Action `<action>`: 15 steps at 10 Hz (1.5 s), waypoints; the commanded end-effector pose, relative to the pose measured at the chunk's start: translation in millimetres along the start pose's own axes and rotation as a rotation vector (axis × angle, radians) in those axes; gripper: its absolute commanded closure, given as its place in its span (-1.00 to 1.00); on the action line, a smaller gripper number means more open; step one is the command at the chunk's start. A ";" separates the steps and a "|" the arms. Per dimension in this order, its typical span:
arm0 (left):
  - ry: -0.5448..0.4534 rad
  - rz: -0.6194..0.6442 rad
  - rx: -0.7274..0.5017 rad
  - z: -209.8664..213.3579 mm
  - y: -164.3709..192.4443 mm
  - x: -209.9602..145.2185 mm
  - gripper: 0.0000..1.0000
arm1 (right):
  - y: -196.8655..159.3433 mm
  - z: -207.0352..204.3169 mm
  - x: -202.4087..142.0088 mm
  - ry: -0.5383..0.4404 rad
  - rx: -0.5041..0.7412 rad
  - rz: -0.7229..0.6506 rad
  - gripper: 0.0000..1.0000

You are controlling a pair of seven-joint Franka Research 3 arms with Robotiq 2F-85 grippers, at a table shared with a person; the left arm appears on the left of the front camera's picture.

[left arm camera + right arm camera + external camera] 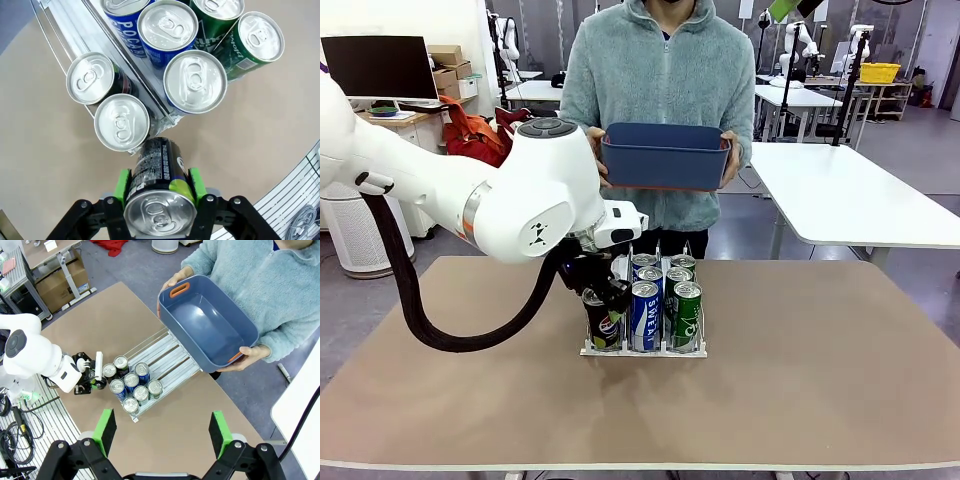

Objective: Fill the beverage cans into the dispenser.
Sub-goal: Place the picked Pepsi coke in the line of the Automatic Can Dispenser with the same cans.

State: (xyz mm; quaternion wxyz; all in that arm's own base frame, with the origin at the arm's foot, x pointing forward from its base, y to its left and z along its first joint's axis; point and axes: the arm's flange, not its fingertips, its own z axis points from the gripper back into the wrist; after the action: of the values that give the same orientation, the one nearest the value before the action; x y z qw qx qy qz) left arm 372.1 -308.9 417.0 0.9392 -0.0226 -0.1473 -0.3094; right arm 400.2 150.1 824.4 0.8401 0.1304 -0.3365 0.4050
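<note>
The left gripper (160,192) is closed on a black can (159,177), clamped between its green pads (121,186) just before the front of the rack (643,350), which is set mid-table (820,380); the right gripper (162,430) is held high above the table, its jaws wide apart and empty. In the rack, cans are stood upright by lane: two black cans (121,121) in one outer lane, blue-and-white cans (645,315) in the middle lane, green cans (687,313) in the other outer lane; the rear of the lanes is seen bare in the right wrist view. Beyond the far edge, a dark blue bin (665,155) is held in both hands (730,160) by a person; nothing is seen inside it.
</note>
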 end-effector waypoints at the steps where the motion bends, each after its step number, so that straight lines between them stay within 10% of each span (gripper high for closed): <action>1: -0.048 -0.017 -0.015 1.1 13.4 13.9 -0.15 | 0.8 -0.3 -2.5 -0.012 0.015 0.005 -0.98; 15: -0.023 -0.048 -0.054 -34.3 46.2 60.8 -0.15 | 0.8 -0.3 -2.5 -0.012 0.015 0.005 -0.98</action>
State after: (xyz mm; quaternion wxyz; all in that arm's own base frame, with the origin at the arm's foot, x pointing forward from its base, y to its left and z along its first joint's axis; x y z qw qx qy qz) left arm 442.9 -309.2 398.2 0.9362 -0.0425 -0.1383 -0.3203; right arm 400.2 150.1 824.4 0.8401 0.1304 -0.3365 0.4050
